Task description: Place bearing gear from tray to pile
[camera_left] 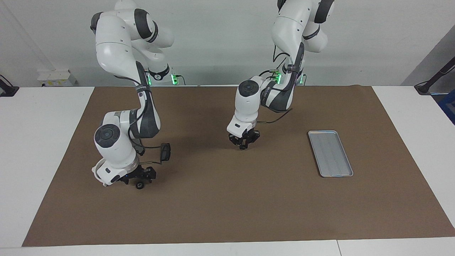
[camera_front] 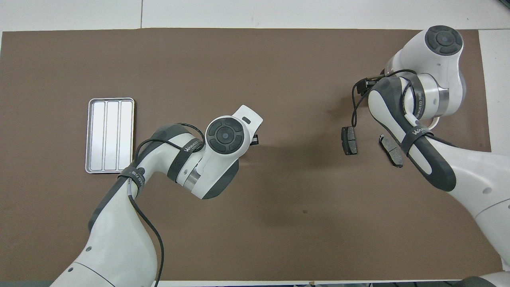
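The bearing gear (camera_left: 140, 185), a small dark round part, lies on the brown mat at the right arm's end of the table. My right gripper (camera_left: 141, 176) hangs low just over it, fingers open around it. One dark brake pad (camera_left: 165, 151) of the pile lies beside it, nearer the robots. From overhead, two brake pads (camera_front: 349, 140) (camera_front: 390, 150) show, and a white half-ring bracket (camera_front: 435, 122) peeks from under the right wrist, which hides the gear. The silver tray (camera_left: 330, 153) sits bare at the left arm's end. My left gripper (camera_left: 243, 145) hovers over mid-mat, holding a small dark part.
A brown mat (camera_left: 227, 213) covers most of the white table. Both arms' cables loop down near their wrists. The tray (camera_front: 110, 135) lies lengthwise close to the left arm's elbow.
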{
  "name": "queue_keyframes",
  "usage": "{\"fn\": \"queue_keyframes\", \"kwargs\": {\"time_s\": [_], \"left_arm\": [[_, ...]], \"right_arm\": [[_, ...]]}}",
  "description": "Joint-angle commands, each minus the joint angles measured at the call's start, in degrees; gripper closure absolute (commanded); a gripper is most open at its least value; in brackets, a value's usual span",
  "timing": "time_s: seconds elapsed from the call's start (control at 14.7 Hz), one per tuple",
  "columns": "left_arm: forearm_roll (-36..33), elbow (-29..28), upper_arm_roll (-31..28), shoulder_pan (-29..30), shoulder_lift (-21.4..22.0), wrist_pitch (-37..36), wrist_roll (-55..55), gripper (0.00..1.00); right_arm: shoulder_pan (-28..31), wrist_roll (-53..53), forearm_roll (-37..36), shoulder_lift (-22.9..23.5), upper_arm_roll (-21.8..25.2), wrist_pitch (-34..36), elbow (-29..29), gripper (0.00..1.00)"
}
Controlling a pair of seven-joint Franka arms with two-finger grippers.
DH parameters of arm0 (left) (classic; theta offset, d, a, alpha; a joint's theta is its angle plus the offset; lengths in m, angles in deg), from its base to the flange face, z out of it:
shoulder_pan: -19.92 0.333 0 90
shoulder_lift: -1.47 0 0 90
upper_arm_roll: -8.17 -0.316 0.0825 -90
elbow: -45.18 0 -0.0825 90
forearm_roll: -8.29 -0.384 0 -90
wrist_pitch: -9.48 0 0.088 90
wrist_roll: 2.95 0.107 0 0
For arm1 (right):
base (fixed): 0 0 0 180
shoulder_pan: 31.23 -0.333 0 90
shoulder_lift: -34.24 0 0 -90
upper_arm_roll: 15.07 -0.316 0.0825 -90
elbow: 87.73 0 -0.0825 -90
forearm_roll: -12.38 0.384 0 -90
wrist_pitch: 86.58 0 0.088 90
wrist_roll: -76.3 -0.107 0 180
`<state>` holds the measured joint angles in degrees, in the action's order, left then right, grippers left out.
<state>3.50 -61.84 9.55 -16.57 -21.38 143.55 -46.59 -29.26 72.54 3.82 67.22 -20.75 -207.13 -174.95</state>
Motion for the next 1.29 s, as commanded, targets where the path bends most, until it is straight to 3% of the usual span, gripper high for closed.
{"fn": "queue_keyframes", "kwargs": {"time_s": [0.0,0.41,0.54,0.68,0.75,0.82,0.95,1.23], "left_arm": [[-1.36,-1.88,0.12,0.19,0.34,2.5,-0.83,1.0],[-1.8,-2.68,0.12,0.45,0.34,4.26,-0.65,1.0],[-1.88,-3.37,0.12,0.8,0.34,5.92,0.22,0.73],[-1.88,-3.55,0.12,0.8,0.34,6.11,0.31,0.68],[-1.88,-3.12,0.12,0.89,0.34,5.67,0.4,0.41],[-1.88,-2.51,0.12,1.15,0.34,5.32,0.4,0.22],[-2.14,-0.84,0.03,1.85,0.34,4.01,0.49,0.1],[-2.76,-0.57,0.03,1.94,0.26,3.04,0.58,0.06]], "right_arm": [[-2.48,1.13,-1.9,-6.07,-0.39,5.91,-0.76,0.0],[-4.08,0.69,-1.19,-10.13,-0.47,11.12,-0.05,0.0],[-4.08,0.6,-1.19,-10.22,-0.47,11.04,-0.05,0.0],[-4.08,0.6,-1.19,-10.22,-0.47,11.04,-0.05,0.0],[-4.08,0.51,-1.19,-10.22,-0.47,11.04,-0.05,0.0],[-4.08,0.51,-1.19,-10.22,-0.47,11.04,-0.05,0.0],[-4.08,0.51,-1.19,-10.22,-0.47,11.04,-0.05,0.0],[-4.08,-2.72,-1.02,-10.22,-2.39,10.95,-0.14,0.0]]}}
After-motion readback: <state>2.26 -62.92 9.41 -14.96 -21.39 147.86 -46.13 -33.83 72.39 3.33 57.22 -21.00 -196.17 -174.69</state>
